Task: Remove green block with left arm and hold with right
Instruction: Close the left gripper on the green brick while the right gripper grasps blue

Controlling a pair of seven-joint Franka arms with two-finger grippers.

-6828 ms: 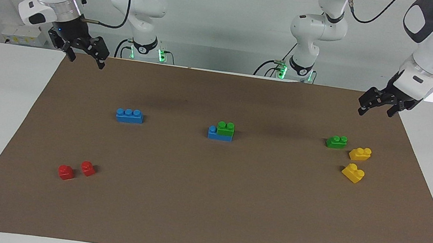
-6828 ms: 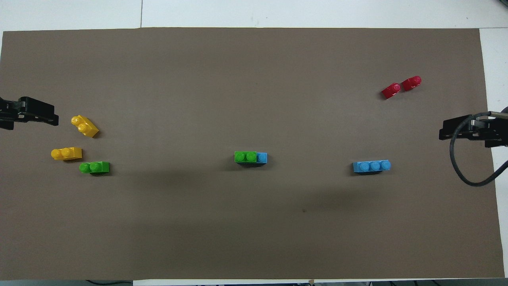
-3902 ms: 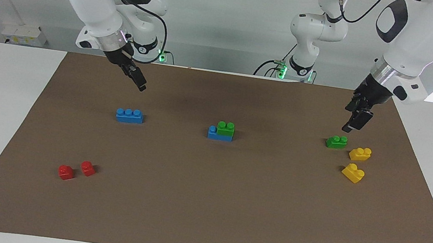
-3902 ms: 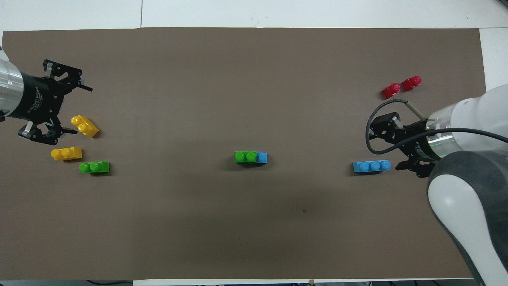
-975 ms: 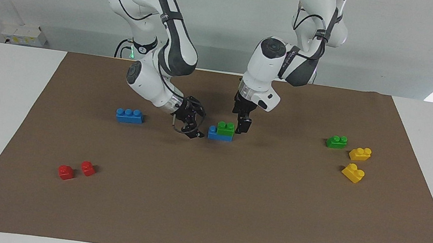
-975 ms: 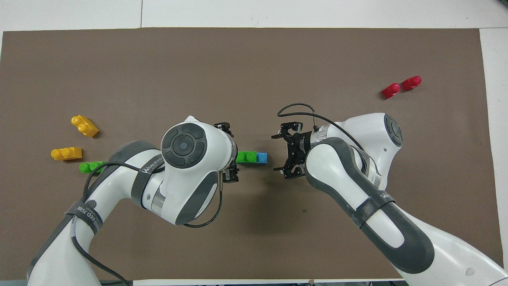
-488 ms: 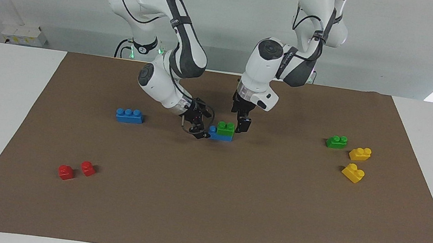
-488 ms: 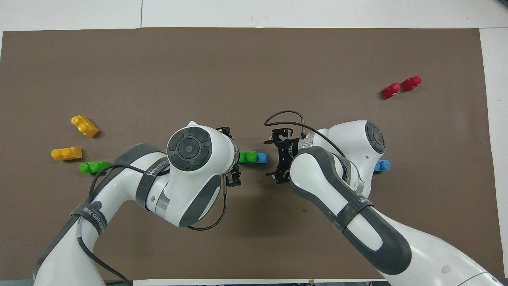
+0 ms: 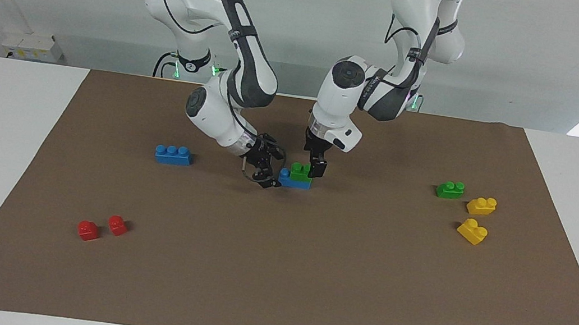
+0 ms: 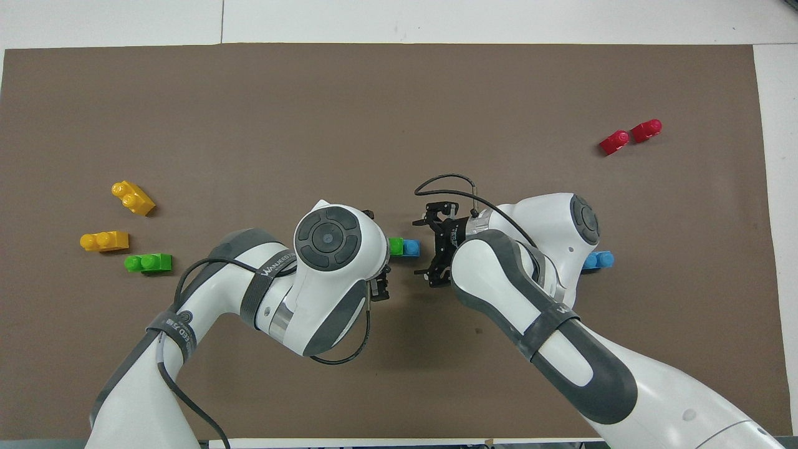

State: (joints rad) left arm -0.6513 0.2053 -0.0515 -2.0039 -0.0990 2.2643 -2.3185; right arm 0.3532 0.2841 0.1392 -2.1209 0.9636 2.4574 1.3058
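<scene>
A small bright-green two-stud plastic brick (image 9: 301,172) is seated, studs up, on a blue plastic brick (image 9: 293,181) at the middle of the brown-covered desk (image 9: 274,273); its long axis runs between the arms' ends of the desk. The left gripper (image 9: 316,167) is at its end toward the left arm, the right gripper (image 9: 266,173) at the blue brick's other end; both are open. Another blue brick (image 9: 173,154), two red pieces (image 9: 100,228), a second green brick (image 9: 450,189) and two yellow bricks (image 9: 476,218) lie well apart.
</scene>
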